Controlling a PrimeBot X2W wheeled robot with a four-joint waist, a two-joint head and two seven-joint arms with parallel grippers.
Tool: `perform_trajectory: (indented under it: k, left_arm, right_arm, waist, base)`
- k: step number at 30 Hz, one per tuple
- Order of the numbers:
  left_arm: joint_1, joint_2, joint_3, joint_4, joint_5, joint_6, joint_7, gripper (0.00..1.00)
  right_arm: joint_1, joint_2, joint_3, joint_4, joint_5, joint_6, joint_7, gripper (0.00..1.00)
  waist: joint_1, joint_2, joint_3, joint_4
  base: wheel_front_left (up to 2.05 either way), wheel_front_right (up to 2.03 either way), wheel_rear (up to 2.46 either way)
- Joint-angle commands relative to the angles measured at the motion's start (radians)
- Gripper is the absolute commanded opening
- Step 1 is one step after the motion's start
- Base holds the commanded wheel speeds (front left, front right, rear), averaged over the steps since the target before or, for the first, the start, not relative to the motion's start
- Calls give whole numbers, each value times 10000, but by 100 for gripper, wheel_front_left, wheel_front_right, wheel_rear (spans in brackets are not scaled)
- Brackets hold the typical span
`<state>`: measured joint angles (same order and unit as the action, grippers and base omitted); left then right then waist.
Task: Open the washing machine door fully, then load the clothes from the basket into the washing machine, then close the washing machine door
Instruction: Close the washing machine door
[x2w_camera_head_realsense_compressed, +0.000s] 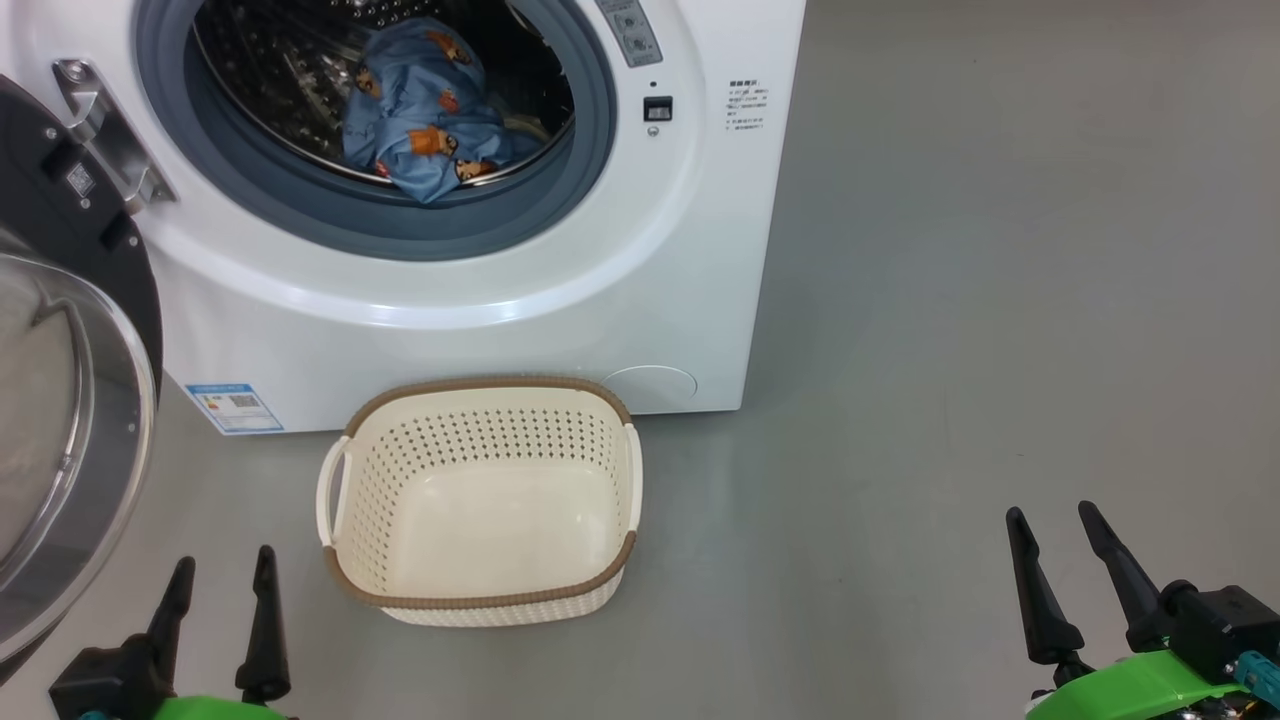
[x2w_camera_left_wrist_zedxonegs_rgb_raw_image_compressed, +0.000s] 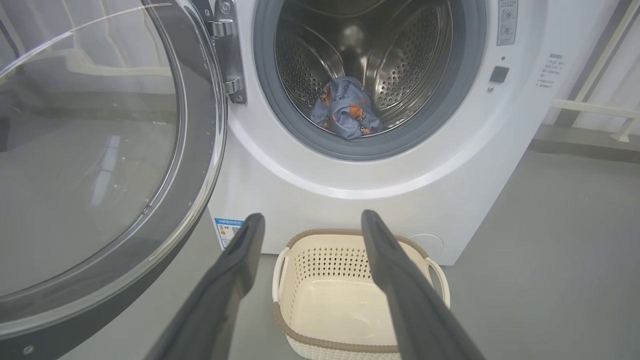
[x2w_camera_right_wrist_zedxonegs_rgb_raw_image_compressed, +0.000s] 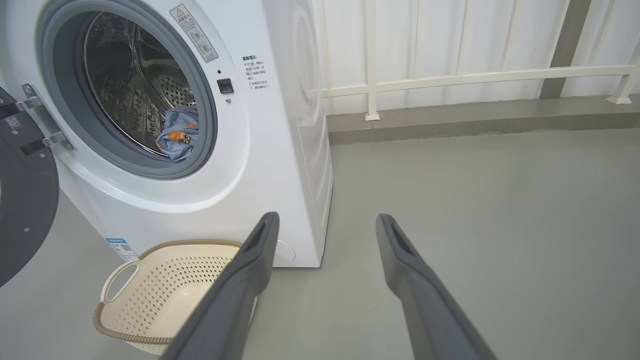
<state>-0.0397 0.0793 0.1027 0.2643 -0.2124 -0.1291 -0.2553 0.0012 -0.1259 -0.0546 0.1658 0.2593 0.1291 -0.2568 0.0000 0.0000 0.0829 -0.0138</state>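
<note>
The washing machine door (x2w_camera_head_realsense_compressed: 70, 210) stands swung wide at the left, its outer part cut off by the head view's edge. Of the clothes (x2w_camera_head_realsense_compressed: 425, 110), the light blue printed piece lies in the drum (x2w_camera_left_wrist_zedxonegs_rgb_raw_image_compressed: 400, 55) of the washing machine (x2w_camera_head_realsense_compressed: 500, 330). A cream sliver behind it is too small to make out. The basket (x2w_camera_head_realsense_compressed: 480, 603) sits on the floor (x2w_camera_head_realsense_compressed: 950, 350) just before the machine, its bare bottom showing. The left tool (x2w_camera_head_realsense_compressed: 225, 556) and right tool (x2w_camera_head_realsense_compressed: 1050, 510) hang low with fingers spread, gripping nothing, their bodies cropped.

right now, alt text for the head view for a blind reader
Open washing machine, door swung to the left, a light blue printed garment in its drum. An empty cream basket sits on the floor before it; the left gripper and right gripper are open at the bottom corners.
</note>
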Motion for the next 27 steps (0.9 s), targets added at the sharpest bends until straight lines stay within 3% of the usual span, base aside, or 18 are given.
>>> perform_trajectory:
  k: [1, 13, 27]
  left_arm:
    - [-166, 209, 318, -296, -6, -15, -65, 100]
    - [-201, 58, 468, -225, -19, -15, -65, 100]
    - [70, -179, 715, -187, -11, -15, -65, 100]
  right_arm:
    - [-162, -108, 183, -259, 91, 16, -49, 100]
    - [-228, -112, 436, -200, 87, 16, -49, 100]
    - [-470, -209, 1416, 69, 172, 16, -49, 100]
  waist:
    - [0, 0, -5, 15]
    - [0, 0, -36, 499]
    - [0, 0, -344, 2276]
  base:
    - [0, 0, 0]
    - [0, 0, 0]
    - [0, 0, 0]
